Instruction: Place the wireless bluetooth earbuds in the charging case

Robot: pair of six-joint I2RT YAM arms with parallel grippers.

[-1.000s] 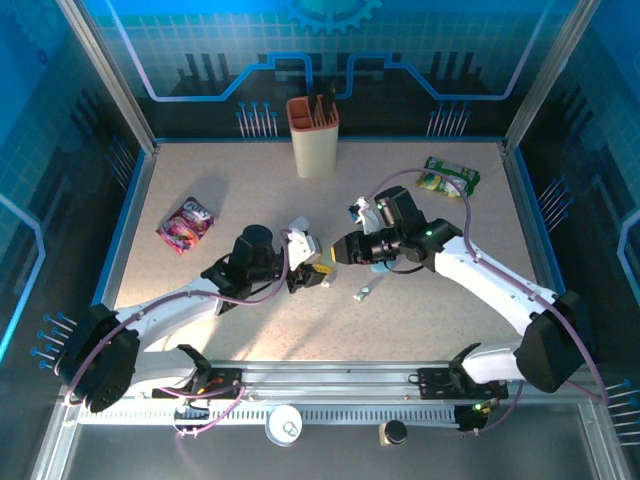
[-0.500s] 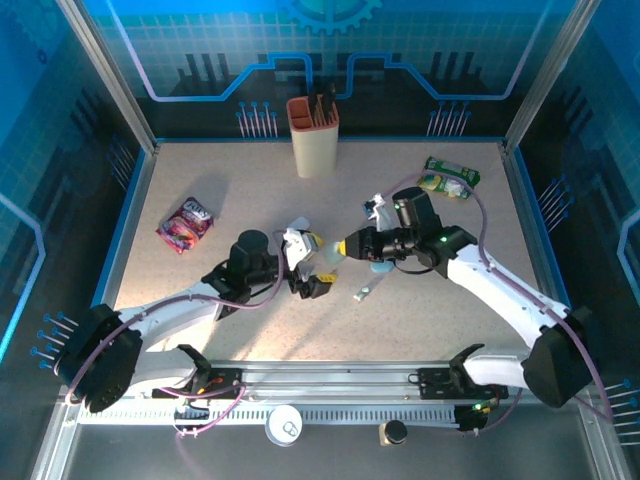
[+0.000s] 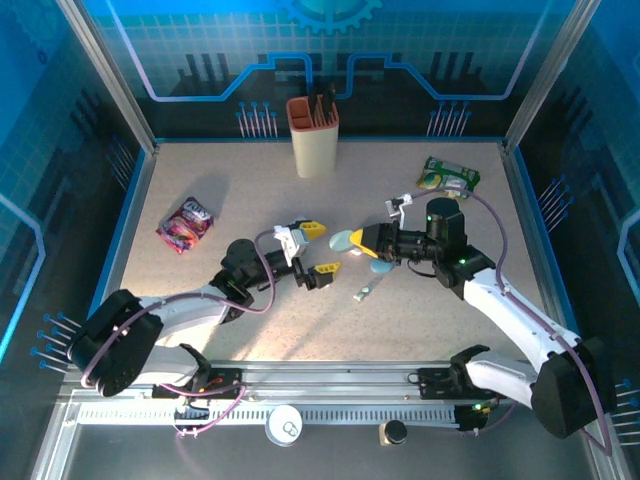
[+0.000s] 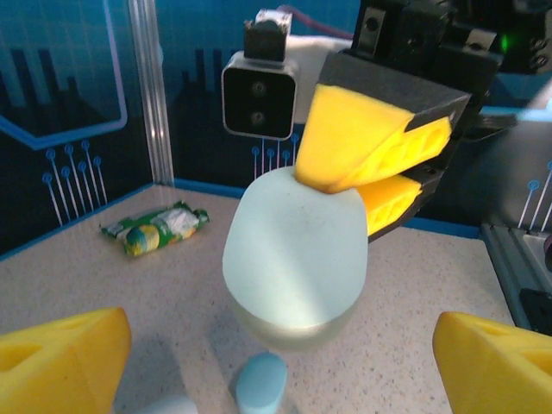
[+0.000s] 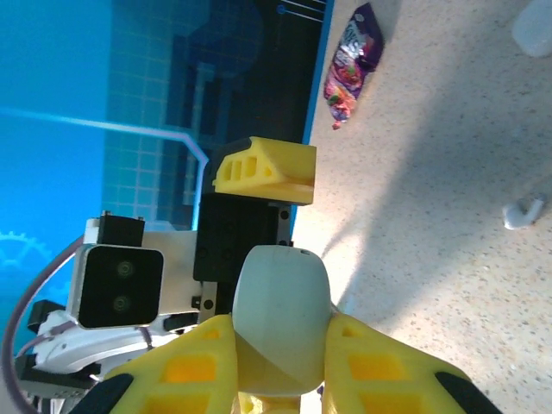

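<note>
Your right tool [image 3: 365,241] pinches the pale blue pebble-shaped plastic case [image 4: 293,259] above the speckled worktop [image 3: 250,190]; your left tool [image 3: 318,250] stands wide open.

The speckled beige worktop [image 3: 450,300] carries a tan holder [image 3: 313,140] at the far edge. A purple packet [image 3: 186,222] lies left, a green packet [image 3: 448,177] far right, and a pale earbud [image 3: 363,292] near centre.

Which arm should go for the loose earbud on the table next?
Left. The left gripper is open and empty, with the earbud lying close by on the table. The right gripper is shut on the pale blue case, so it is likely busy presenting it.
</note>
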